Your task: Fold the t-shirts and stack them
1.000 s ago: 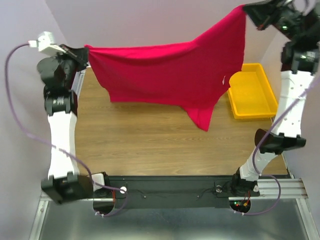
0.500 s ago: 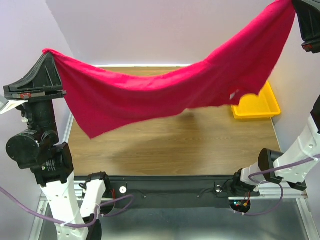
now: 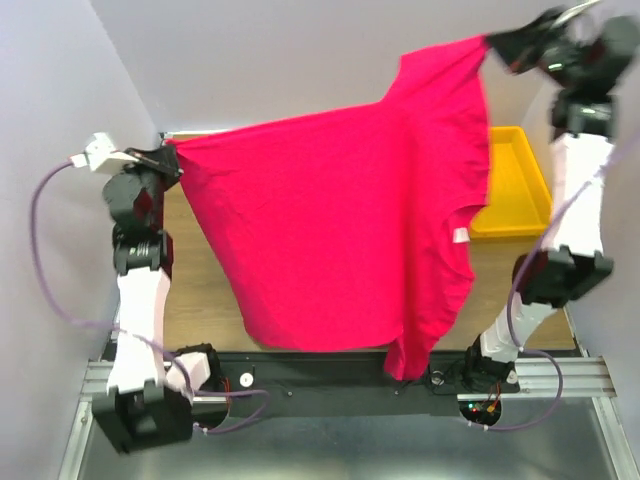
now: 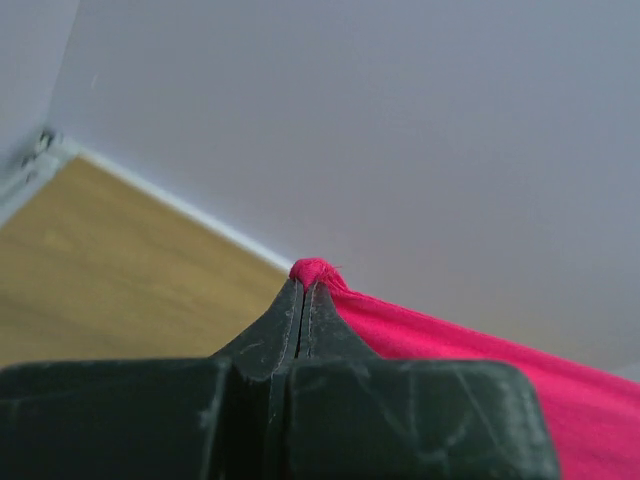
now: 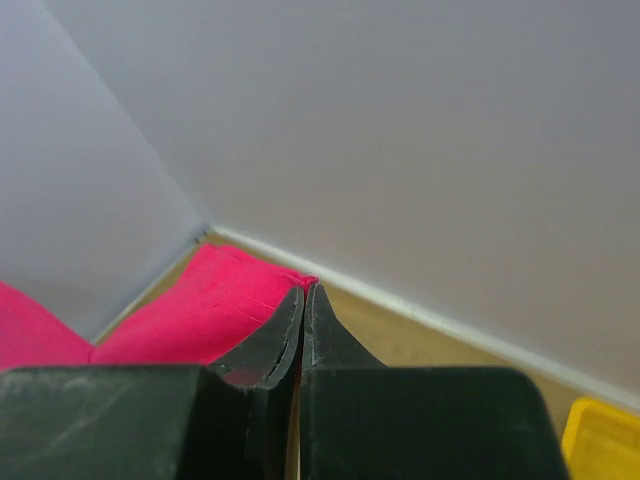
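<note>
Crimson t-shirt hanging spread, left tool pinching one corner, right tool seemingly clamped on another

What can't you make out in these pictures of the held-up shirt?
Top view: the t-shirt hides much of the table and the left side of the yellow tray; its white label is too small to read.
Top view: the right end effector is blurred.
Wrist views: only a little fabric shows; the rest is off-frame.
</note>
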You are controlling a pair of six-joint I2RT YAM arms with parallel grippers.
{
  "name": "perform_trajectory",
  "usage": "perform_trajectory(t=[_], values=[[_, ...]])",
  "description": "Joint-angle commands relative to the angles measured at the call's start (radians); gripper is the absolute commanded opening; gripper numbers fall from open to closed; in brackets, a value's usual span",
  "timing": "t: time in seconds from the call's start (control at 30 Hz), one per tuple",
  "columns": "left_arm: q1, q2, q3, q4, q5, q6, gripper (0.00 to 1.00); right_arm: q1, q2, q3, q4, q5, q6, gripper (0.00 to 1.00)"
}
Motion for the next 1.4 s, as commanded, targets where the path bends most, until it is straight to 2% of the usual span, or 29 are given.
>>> perform_trajectory(t=[0.0,0.13,0.3,0.4,0.63,0.87,1.1,1.37], values=[[0.001,0.165,-0.052,0.166,-0.005,-0.026,0.0,0.132,0.033,-0.129,0.028,0.079,-0.169,0.01],[-0.008,0.413,0.003,0.206,0.024,-0.009,0.0,0.206,0.18,-0.206,0.036,0.124,-0.288,0.0],[-0.026,0.748,0.193,0.151,0.04,0.043,0.0,0.224,0.455,-0.087,0.042,0.11,-0.322,0.01],[-0.037,0.884,0.303,0.096,0.035,0.073,0.0,0.23,0.52,-0.057,0.088,0.133,-0.342,0.01],[-0.043,0.999,0.415,0.045,0.0,0.084,0.0,0.264,0.599,-0.014,0.148,0.178,-0.32,0.0],[-0.043,1.113,0.554,-0.048,0.021,0.089,0.0,0.261,0.593,-0.025,0.156,0.183,-0.288,0.0],[-0.042,1.234,0.745,-0.172,0.032,0.115,0.0,0.253,0.482,-0.132,0.157,0.049,-0.302,0.0],[-0.042,1.289,0.819,-0.251,0.023,0.123,0.0,0.238,0.36,-0.279,0.159,-0.012,-0.319,0.01]])
